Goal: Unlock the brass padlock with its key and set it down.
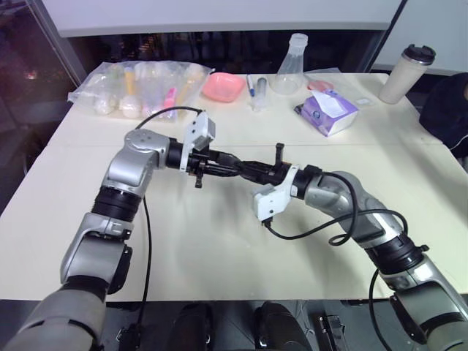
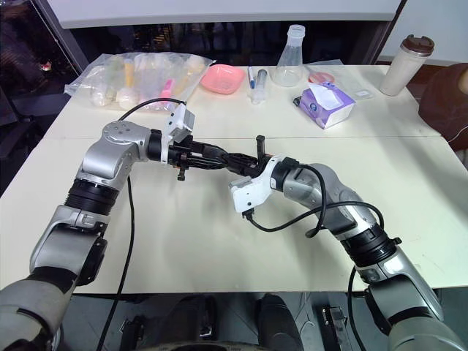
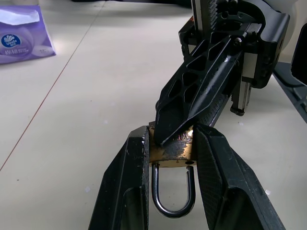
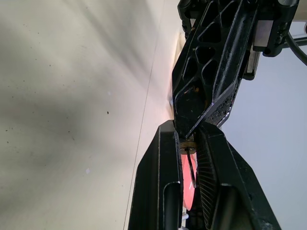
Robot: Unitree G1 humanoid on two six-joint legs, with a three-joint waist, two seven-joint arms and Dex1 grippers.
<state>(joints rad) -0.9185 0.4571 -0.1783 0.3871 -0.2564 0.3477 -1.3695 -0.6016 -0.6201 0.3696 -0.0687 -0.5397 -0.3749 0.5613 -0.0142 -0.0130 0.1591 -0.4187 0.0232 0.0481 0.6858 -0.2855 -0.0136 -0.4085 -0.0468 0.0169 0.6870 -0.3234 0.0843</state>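
Meeting tip to tip above the cream table (image 1: 219,248), the two grippers hide most of what they share. The left gripper (image 3: 171,143) clamps the brass padlock (image 3: 170,152) by its body, shackle hanging toward the wrist, clear of the tabletop. The right gripper (image 4: 188,148) is pinched nearly shut on a thin dark sliver, apparently the key (image 4: 191,167), though its tip and the keyhole are covered by the opposing fingers, so whether it sits in the lock cannot be made out. From the head camera the padlock itself is too small to pick out between the black fingers. A purple tissue pack (image 1: 329,112) carries white print too blurred to read. Farther back lie a pink dish (image 1: 223,86), a clear flask (image 1: 291,64), a plastic bag of items (image 1: 142,89) and a lidded cup (image 1: 406,73).
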